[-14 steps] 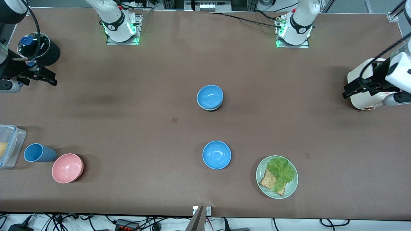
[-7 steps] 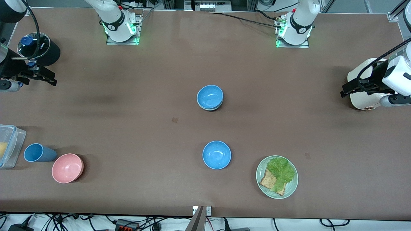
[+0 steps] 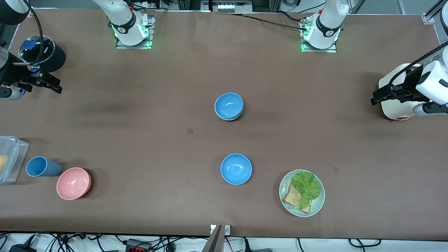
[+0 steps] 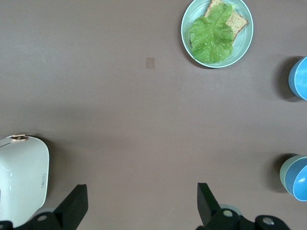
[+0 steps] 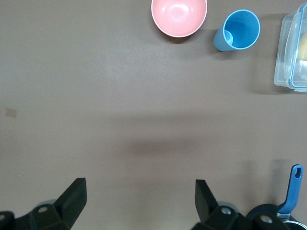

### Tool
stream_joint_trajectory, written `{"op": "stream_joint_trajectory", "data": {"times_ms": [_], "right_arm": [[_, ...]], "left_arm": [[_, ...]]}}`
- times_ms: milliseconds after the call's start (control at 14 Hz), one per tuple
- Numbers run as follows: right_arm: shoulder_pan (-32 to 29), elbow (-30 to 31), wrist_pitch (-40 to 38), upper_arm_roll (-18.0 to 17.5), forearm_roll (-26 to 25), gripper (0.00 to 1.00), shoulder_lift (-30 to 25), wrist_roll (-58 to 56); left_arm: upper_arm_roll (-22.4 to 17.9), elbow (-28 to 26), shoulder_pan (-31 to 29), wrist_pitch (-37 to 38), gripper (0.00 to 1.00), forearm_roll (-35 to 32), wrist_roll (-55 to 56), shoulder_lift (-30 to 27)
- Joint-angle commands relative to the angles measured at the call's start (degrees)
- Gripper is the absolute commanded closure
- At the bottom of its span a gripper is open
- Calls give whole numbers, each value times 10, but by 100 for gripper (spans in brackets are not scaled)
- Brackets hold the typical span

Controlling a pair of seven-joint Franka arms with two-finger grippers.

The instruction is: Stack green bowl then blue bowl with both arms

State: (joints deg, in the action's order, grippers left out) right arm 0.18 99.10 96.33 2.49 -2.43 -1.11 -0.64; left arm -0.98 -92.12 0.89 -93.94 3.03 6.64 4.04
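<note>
A blue bowl (image 3: 229, 106) already sits in the green bowl (image 4: 284, 171). Both grippers, left (image 4: 139, 206) and right (image 5: 136, 203), hover wide open and empty at opposite table ends; re-grabbing could unseat the stack.

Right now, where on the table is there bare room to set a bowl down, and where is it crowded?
Bare brown table lies between the stacked blue bowl on the green bowl and the pink bowl; also between the stack and the white appliance. Crowded: the blue cup, pink bowl and plastic container at the right arm's end.

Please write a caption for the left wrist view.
Open left claw over bare table; blue bowl nested in green bowl.
</note>
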Motion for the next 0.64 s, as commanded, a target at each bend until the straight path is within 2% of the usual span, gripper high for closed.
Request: {"op": "stream_joint_trajectory", "data": {"times_ms": [0, 571], "right_arm": [[1, 3, -6, 0, 8, 0, -11, 3], [1, 4, -2, 0, 8, 0, -10, -3]], "left_arm": [[-6, 3, 4, 9, 0, 6, -14, -3], [-6, 3, 3, 9, 0, 6, -14, -3]]}}
